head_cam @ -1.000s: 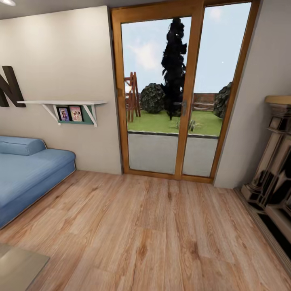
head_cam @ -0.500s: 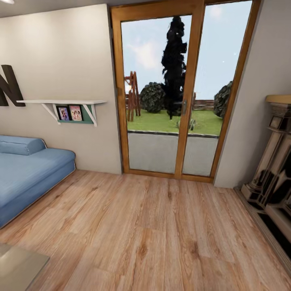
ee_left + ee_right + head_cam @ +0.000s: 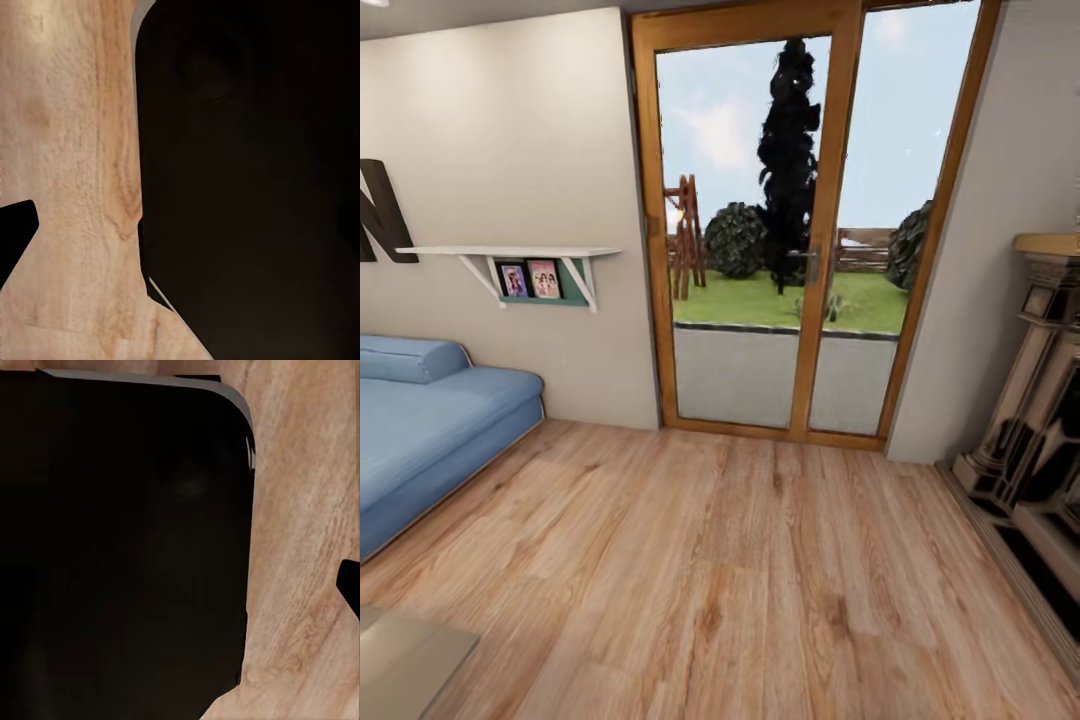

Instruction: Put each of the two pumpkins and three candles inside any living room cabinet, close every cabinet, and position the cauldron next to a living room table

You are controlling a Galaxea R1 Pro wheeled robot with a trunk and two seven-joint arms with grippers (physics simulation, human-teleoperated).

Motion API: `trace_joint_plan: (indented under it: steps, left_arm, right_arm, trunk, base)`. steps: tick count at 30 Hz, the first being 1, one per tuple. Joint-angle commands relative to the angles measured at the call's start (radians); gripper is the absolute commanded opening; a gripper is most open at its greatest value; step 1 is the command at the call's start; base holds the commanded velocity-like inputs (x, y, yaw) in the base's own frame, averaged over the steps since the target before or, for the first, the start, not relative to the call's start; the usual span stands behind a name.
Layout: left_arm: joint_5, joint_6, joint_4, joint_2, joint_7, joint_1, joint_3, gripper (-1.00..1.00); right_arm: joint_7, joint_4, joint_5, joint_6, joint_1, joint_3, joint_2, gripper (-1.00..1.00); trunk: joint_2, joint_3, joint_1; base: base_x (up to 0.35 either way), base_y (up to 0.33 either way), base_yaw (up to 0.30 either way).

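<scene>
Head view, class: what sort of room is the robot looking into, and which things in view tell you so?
Most likely a living room of a home. A blue sofa stands by the wall, a wall shelf holds small framed pictures, and a glazed wooden door opens onto a garden. An ornate fireplace surround stands at the right.

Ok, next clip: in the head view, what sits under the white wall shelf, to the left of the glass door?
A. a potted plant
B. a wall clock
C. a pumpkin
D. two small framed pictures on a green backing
D: two small framed pictures stand against a green panel beneath the white wall shelf, left of the wood-framed glass door and above the blue sofa.
</scene>
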Motion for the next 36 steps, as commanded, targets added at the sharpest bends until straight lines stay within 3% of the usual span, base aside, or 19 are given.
trace_joint_plan:
  steps: [1,26,36]
  left_arm:
    - [-0.001,-0.001,-0.002,0.0,0.0,0.001,0.0,1.0]
    - [-0.001,-0.002,-0.002,0.0,0.0,0.001,0.0,1.0]
    - [-0.001,-0.032,-0.002,0.0,0.0,0.001,0.0,1.0]
  right_arm:
    - [0.0,0.001,0.0,-0.005,0.0,0.0,0.0,1.0]
    - [0.002,0.001,-0.001,-0.008,-0.001,-0.001,0.0,1.0]
    - [0.002,0.001,-0.001,-0.009,-0.001,-0.001,0.0,1.0]
  trunk:
    - [0.0,-0.001,0.0]
    - [0.0,-0.001,0.0]
    - [0.0,-0.001,0.0]
  base:
    - [-0.015,-0.008,-0.19]
    - [-0.173,-0.031,-0.272]
    - [-0.027,-0.022,-0.284]
